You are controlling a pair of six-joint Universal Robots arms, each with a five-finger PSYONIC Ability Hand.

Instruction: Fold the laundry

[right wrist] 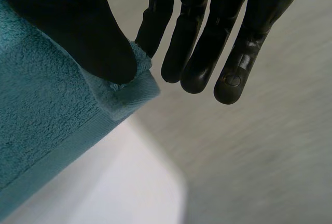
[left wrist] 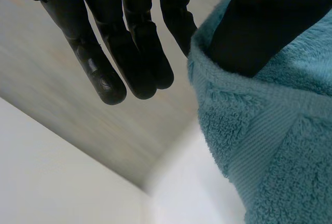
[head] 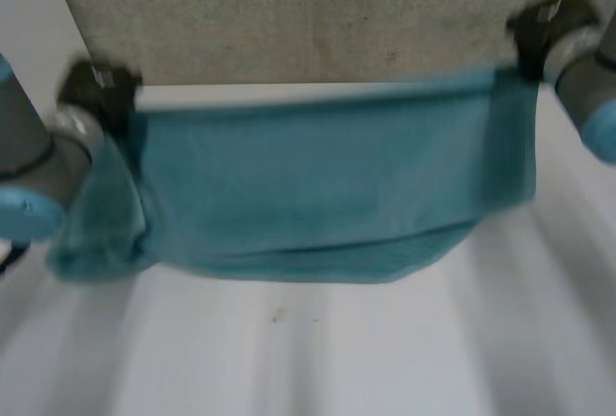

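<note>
Towel [head: 318, 185] spanning far table [head: 318, 358] (near side free)

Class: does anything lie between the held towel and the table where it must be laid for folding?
Nothing visible does. The teal towel hangs from the left hand and right hand, each pinching a corner; the white table beneath bears just a tiny speck.

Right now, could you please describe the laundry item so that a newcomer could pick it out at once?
Start at the white table; across its far part stretches a teal terry towel. The left hand and the right hand each pinch one far corner. It is the only cloth there, teal against the white table and grey wall beyond.
</note>
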